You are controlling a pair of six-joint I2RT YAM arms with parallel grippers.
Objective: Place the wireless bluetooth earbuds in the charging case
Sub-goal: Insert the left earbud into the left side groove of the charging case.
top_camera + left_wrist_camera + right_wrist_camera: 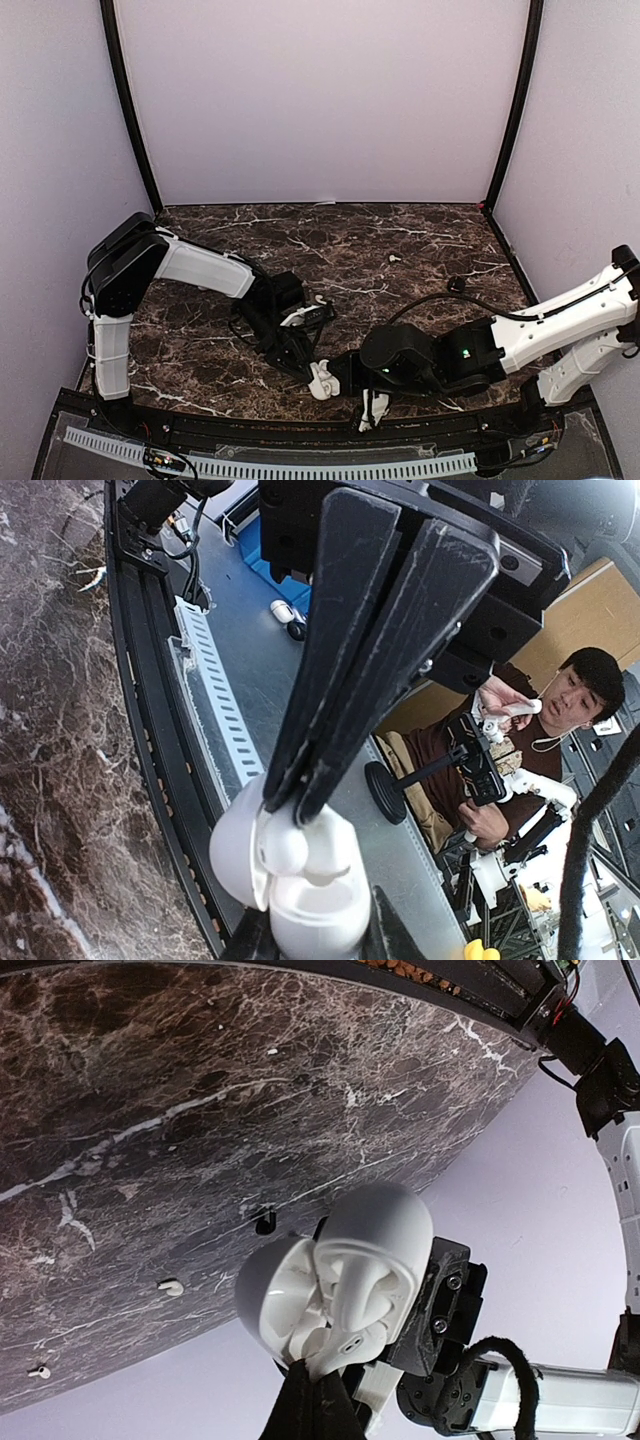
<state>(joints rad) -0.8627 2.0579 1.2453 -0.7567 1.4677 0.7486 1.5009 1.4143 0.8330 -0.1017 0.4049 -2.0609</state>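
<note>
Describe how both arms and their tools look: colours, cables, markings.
Both arms alternate white shell links with black joint housings: left arm, right arm. A loose black cable runs along the right arm, and small green lights glow on its black wrist section. The left tool has long, flat, scuffed black fingers; the right tool is black too.

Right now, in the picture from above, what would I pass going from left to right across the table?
Left arm's shoulder → white charging case → tiny white earbud → small black piece → right arm's long white link.
</note>
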